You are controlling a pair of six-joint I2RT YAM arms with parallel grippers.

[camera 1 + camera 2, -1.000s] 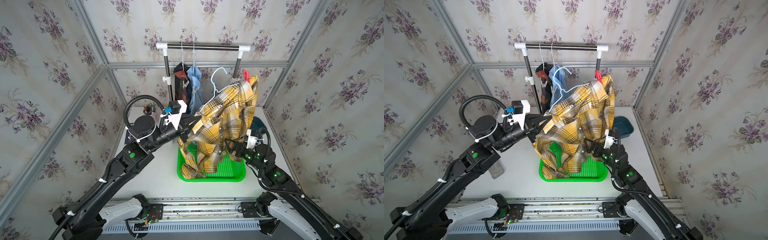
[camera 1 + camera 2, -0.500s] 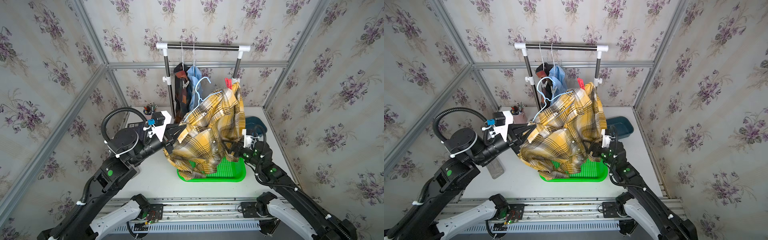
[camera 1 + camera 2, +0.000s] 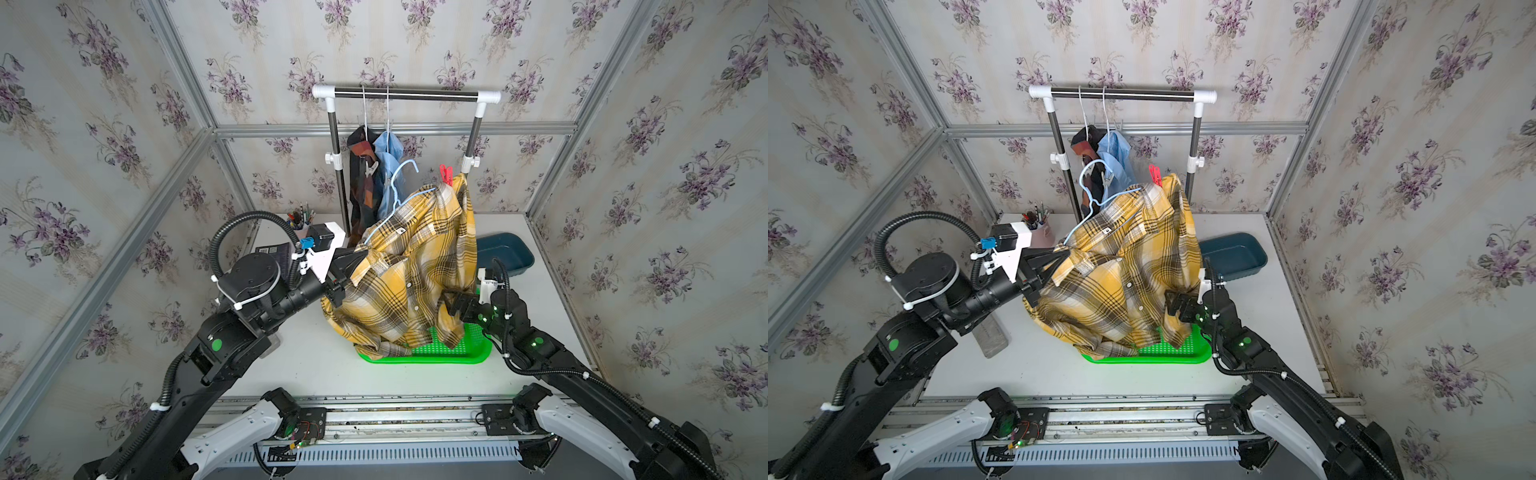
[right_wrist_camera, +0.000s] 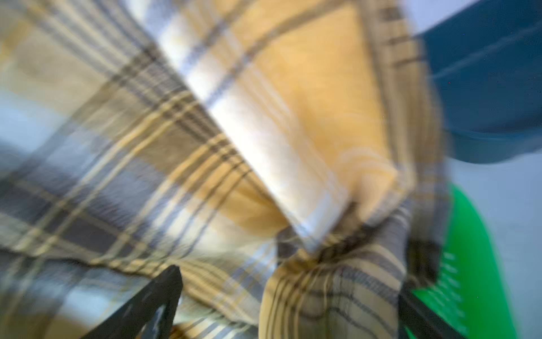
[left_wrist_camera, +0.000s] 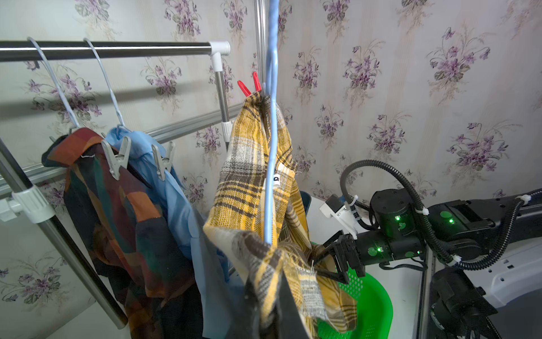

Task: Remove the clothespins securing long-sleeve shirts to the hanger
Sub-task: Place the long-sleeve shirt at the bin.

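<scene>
Shirt (image 3: 407, 282) over basket (image 3: 424, 358) (rack (image 3: 407, 94) behind)

Blurred yellow-and-grey plaid shirt (image 4: 205, 146) before the wide-spread pincer (image 4: 290, 302), green basket (image 4: 475, 264) and dark blue tub (image 4: 484, 88) beyond.

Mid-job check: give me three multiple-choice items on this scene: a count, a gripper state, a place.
1. Hangers hooked on the rail: A one, B two, C four.
2. The right gripper is: A open, B shut on a hanger, C shut on the rail.
3. The red clothespin sits: A on the rail, B in the right gripper, C on the yellow shirt.
B, two white ones hang there; A, its fingers stand wide apart; C, clipped at the shirt's raised top edge.
</scene>
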